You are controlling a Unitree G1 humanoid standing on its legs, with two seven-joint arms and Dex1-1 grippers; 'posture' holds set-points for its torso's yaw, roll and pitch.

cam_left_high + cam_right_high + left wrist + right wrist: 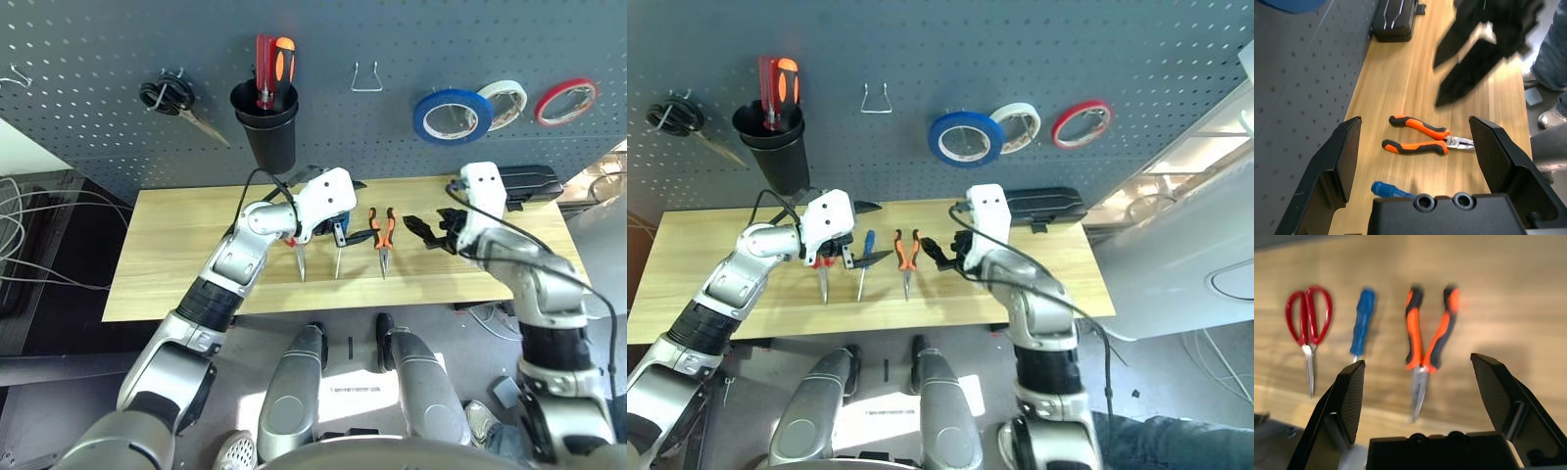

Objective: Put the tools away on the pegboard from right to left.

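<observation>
The blue tape (965,139) hangs on the pegboard (323,59), so the pliers (1421,345) likely come next, right of the screwdriver (1362,323) and scissors (1309,328) on the table (176,284). Both hands, left (1415,147) and right (1418,382), are wide open, empty; one must close round the handles. Grey floor (343,343) lies near.

Scissors (1309,340) lying left on the table (970,294), screwdriver (1362,323) sitting between them and the pliers (1426,342), tape rings (453,117) hanging above on the pegboard (323,59).
</observation>
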